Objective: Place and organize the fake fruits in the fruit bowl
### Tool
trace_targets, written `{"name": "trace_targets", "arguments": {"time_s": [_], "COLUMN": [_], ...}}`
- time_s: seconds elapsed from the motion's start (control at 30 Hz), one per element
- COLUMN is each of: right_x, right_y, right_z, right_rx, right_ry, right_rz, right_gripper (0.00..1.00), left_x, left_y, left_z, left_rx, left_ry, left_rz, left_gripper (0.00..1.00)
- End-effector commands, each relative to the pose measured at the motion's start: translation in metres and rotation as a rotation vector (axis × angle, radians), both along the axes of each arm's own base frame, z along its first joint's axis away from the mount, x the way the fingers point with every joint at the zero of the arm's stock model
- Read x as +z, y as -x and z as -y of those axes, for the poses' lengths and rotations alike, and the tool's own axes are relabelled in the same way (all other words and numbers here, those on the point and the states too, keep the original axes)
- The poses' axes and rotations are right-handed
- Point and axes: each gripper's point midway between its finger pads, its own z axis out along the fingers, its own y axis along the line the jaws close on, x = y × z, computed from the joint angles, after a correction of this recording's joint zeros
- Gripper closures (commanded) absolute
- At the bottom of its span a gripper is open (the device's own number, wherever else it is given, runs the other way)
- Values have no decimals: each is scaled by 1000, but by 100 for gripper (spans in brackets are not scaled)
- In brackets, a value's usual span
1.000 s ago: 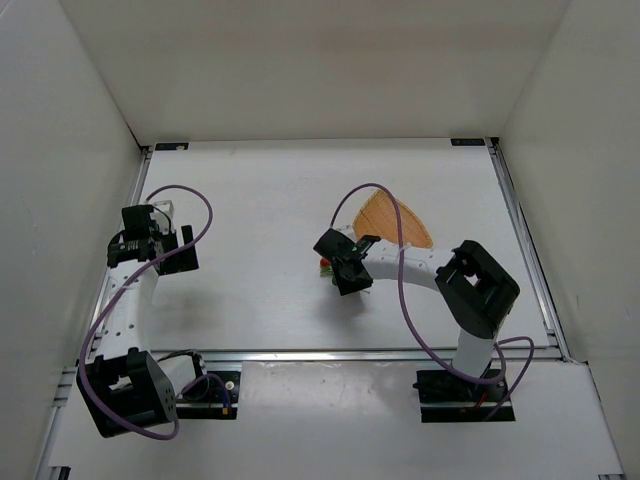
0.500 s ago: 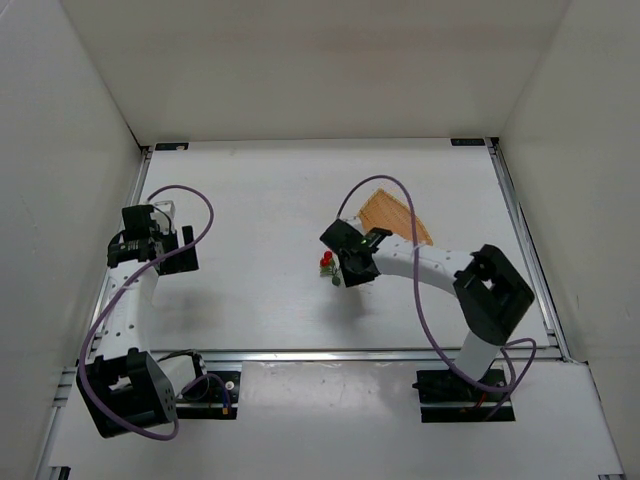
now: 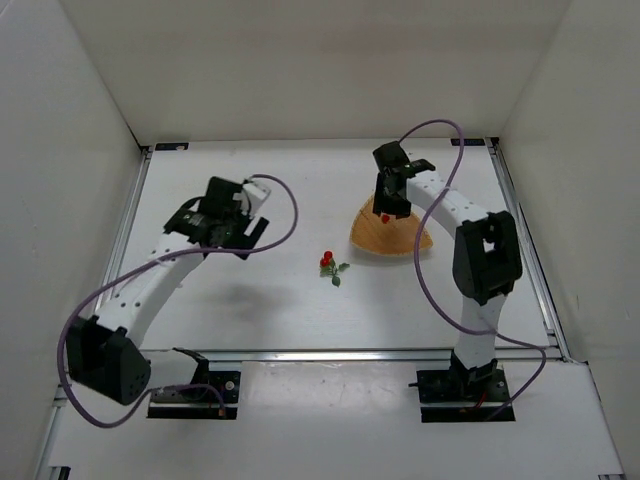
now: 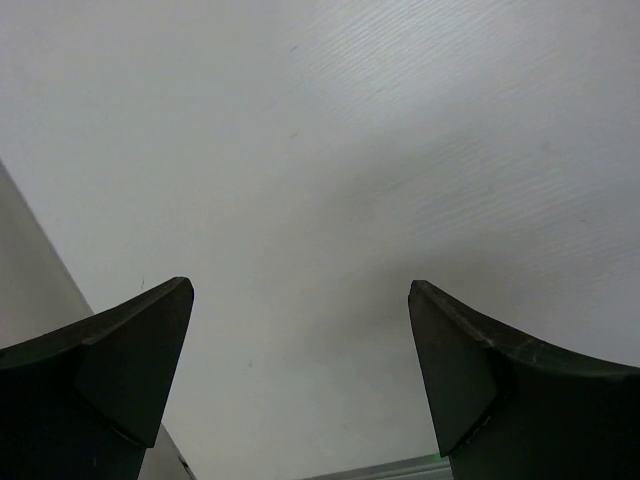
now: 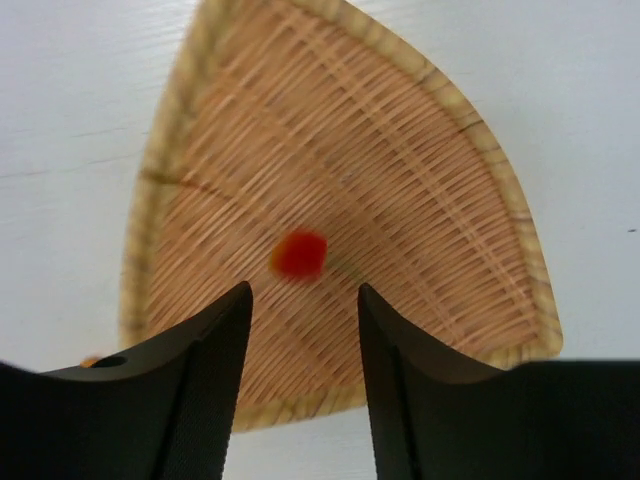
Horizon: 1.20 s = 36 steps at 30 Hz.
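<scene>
- Bounce is the first worry: my right gripper [image 5: 303, 298] hangs over the bowl [image 5: 400, 150] with its fingers parted and nothing pinched between them, and one red berry [image 5: 298, 255] shows blurred against the weave in the gap.
- Blur makes me judge that the berry may not be at rest; the bowl is shallow, so a lively piece could roll over the low rim onto the table [image 3: 260, 300].
- Snagging comes next: the berry is right beneath my fingertips, so a dip while I draw away could clip it, or shove the light bowl sideways.
- Fruit outside the bowl is the bigger job: a small red cluster [image 3: 327, 262] with a green leaf [image 3: 341, 268] lies on the table, left of the bowl and nearer, roughly mid-table.
- Size is the trouble there: the cluster is tiny, so a pinch could catch only the leaf and drop the rest on the way, or press down and squirt it aside.
- Crowding is the last risk: my left gripper [image 4: 300, 290] stands spread wide over the table on the left, well apart from the cluster; if both grippers reach for it, they could meet over the middle.
</scene>
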Motion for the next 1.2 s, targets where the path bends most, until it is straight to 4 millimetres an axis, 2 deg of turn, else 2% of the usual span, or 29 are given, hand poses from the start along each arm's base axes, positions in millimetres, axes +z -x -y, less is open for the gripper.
{"name": "trace_targets", "arguments": {"time_s": [0.0,0.03,0.07,0.1,0.17,0.2,0.27,0.3,0.33,0.37,0.4,0.43,0.47,0.5,0.53,0.57,0.6,0.67,0.7,0.73,0.77,0.87,0.97,1.03,1.07,1.1,1.13,1.17], "right_x": [-3,0,5,9,16,20,39,36,54,59,54,69,72,75,86,85,94,99,110,111,118,123,118,114,110,110,110,109], "right_y": [9,6,7,5,9,11,18,25,28,35,43,48,52,55,60,67,71,77,79,82,83,90,94,98,100,100,99,101], "right_z": [1,3,1,5,8,14,20,26,33,35,42,51,52,62,67,69,74,79,84,84,88,93,100,102,103,103,106,106], "right_rx": [40,33,38,31,30,18,1,-19,-28,-37,-49,-73,-81,-105,-111,-121,-128,-146,-155,-164,-172,-181,-209,-215,-216,-216,-225,-226], "right_ry": [-30,-45,-60,-74,-101,-103,-136,-148,-166,-175,-173,-183,-194,-196,-206,-211,-226,-236,-245,-252,-259,-261,-260,-249,-246,-246,-245,-245], "right_rz": [-93,-90,-82,-78,-66,-60,-25,-32,19,28,23,64,78,90,121,118,145,163,196,199,224,238,223,214,204,204,205,205], "right_gripper": [44,41,39,37,37,37,36,36,36,36,36,36,36,36,36,36,36,36,36,36,36,36,36,36,36,37,37,37], "left_x": [3,2,-11,-8,-14,-22,-32,-52,-51,-58,-76,-78,-84,-90,-103,-106,-112,-123,-129,-137,-141,-146,-146,-150,-150,-150,-153,-144], "left_y": [-3,-2,-3,0,1,2,4,4,0,2,-2,-5,-6,-7,-10,-12,-13,-16,-14,-14,-13,-10,-10,-12,-14,-12,-11,-11], "left_z": [48,62,76,104,132,156,178,189,200,209,214,223,225,226,229,232,233,239,240,242,241,246,250,246,244,242,237,237], "left_rx": [-175,-213,-258,-330,-397,-452,-499,-520,-524,-545,-544,-545,-537,-536,-535,-527,-527,-530,-536,-539,-538,-547,-549,-526,-522,-521,-514,-516], "left_ry": [-86,-90,-117,-102,-93,-87,-80,-92,-84,-82,-100,-77,-79,-85,-96,-93,-96,-98,-95,-95,-101,-56,-15,-12,-3,-5,0,9], "left_rz": [-14,-20,-56,-53,-75,-101,-134,-184,-179,-199,-229,-239,-251,-262,-280,-283,-289,-308,-326,-342,-352,-381,-394,-404,-408,-412,-427,-411], "left_gripper": [0,0,0,0,0,0,0,0,0,0,0,0,0,0,0,0,0,0,1,3,8,19,36,44,54,59,62,62]}}
